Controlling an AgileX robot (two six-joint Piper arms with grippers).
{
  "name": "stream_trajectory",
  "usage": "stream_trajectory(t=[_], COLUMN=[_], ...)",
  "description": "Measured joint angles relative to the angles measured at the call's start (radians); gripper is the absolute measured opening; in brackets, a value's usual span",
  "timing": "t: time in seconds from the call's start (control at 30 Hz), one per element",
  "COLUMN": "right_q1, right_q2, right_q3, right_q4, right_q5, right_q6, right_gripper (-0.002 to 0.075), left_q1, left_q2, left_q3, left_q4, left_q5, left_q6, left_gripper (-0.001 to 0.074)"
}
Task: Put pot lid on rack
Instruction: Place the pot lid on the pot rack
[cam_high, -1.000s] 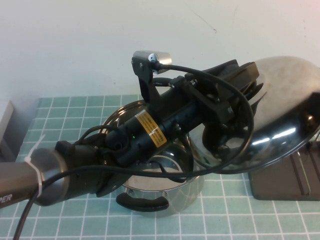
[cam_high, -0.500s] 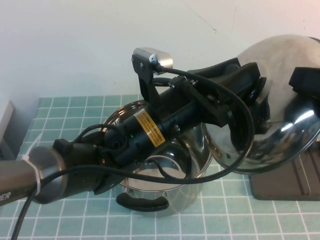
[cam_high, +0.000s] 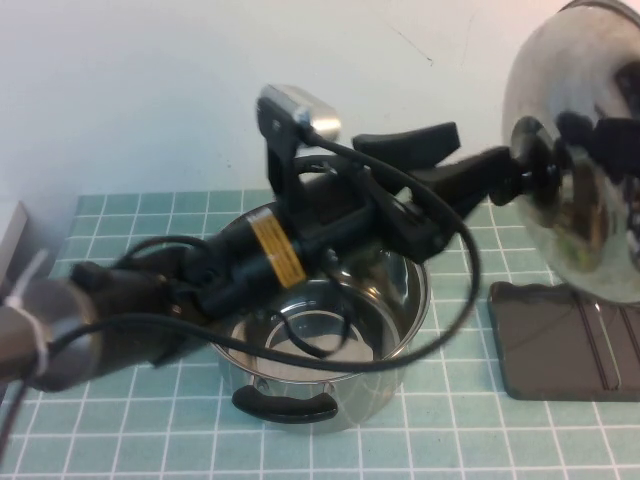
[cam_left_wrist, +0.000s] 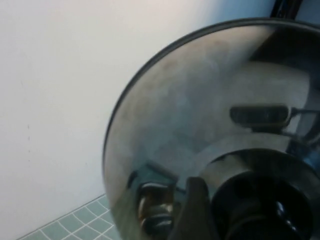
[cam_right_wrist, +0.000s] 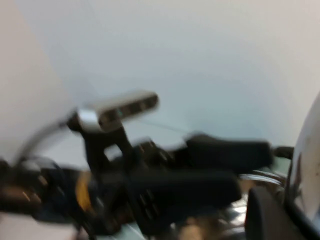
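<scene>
The pot lid (cam_high: 590, 100) is a shiny steel dome with a black knob (cam_high: 535, 185). It is held up on edge in the air, above the dark flat rack (cam_high: 560, 340) at the right. My left gripper (cam_high: 512, 180) reaches from the left over the open steel pot (cam_high: 330, 340) and is open at the knob. In the left wrist view the lid (cam_left_wrist: 200, 115) fills the right part of the frame, with the knob (cam_left_wrist: 260, 205) just beyond the fingers (cam_left_wrist: 192, 210). My right gripper (cam_right_wrist: 265, 217) shows at the right edge of the high view and in the right wrist view, close to the lid's rim (cam_right_wrist: 310, 165).
The pot stands at the table's middle on a green checked mat (cam_high: 450, 430), with a black handle (cam_high: 285, 405) facing front. A white wall is behind. A grey object (cam_high: 8, 240) sits at the far left edge.
The left gripper has hardly moved. The lid has turned from tilted over the pot's right side to nearly upright above the rack.
</scene>
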Motion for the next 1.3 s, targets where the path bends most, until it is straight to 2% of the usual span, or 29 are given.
stream_trajectory(t=[0.07,0.2,0.3,0.5,0.73,1.03,1.3], right_q1=[0.000,0.000,0.000,0.000,0.000,0.000,0.000], right_q2=[-0.038,-0.115,-0.139,-0.104,0.027,0.161,0.163], right_q3=[-0.014,-0.016,0.013,0.107,0.112,0.112,0.112], right_q4=[-0.084,-0.274,-0.332,-0.334,-0.172,-0.125,-0.122], right_q5=[-0.037,-0.125,-0.175,-0.335,-0.350,-0.320,-0.314], right_q6=[0.025,0.108,0.147,0.124,-0.056,-0.113,-0.141], right_gripper=[0.0074,0.0074,0.0074,0.0073,0.0073,0.0073,0.0073], left_q1=[0.043,0.148,0.211,0.239,0.240,0.240,0.240], left_q2=[-0.027,-0.110,-0.180,-0.276,-0.297,-0.297,-0.297], left_q3=[0.000,0.000,0.000,0.000,0.000,0.000,0.000], left_q4=[0.073,0.279,0.453,0.733,0.954,0.991,1.007], left_q5=[0.005,0.063,0.146,0.361,0.388,0.332,0.329], left_q6=[-0.050,-0.137,-0.192,-0.333,-0.502,-0.548,-0.550], left_gripper=[0.0454,0.0142,0.0039,0.0005,0.0002,0.0002,0.0001])
